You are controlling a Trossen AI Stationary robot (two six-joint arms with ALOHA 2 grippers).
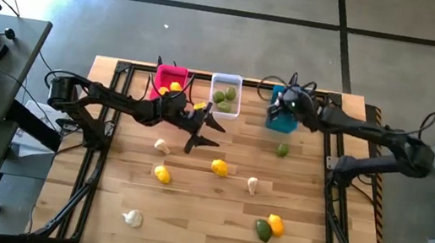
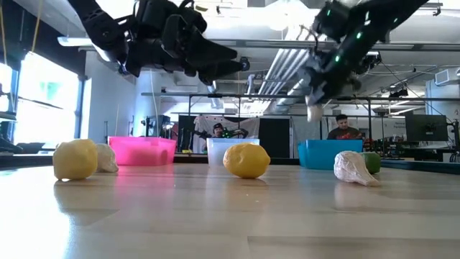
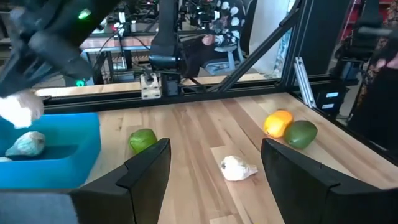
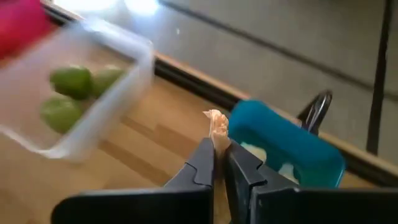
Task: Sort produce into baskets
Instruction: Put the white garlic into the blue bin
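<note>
Nearest my edge of the table [image 1: 213, 215] there's a garlic piece [image 1: 132, 218] off on the left arm's side, and on the other side a green piece [image 1: 261, 230] touching a yellow-orange one [image 1: 275, 224]; a bit further in sit a lemon [image 1: 161, 173], another lemon [image 1: 219, 168] and a garlic [image 1: 252, 184], with one more garlic [image 1: 162, 144] just beyond the first lemon; these look well apart from each other.

Past that, my left gripper [image 1: 202, 128] is up in the air over the middle of the table, fingers spread wide with nothing between them; through its wrist cam I can see the loose lime [image 3: 142, 140] lying just beside the teal basket [image 3: 56, 155], which already has a garlic [image 3: 26, 144] in it.

Along the far edge the three bins stand in a row; pink basket [image 1: 170, 80] holds at least one yellow piece, though I can't count more; white basket [image 1: 225, 94] next to it has three limes [image 4: 73, 81] inside; teal one sits at the right arm's end.

My right gripper [image 4: 217, 155] hovers right at that teal bin's rim, pinched tight on an off-white garlic piece [image 4: 217, 127], held above the bin and not inside it.
</note>
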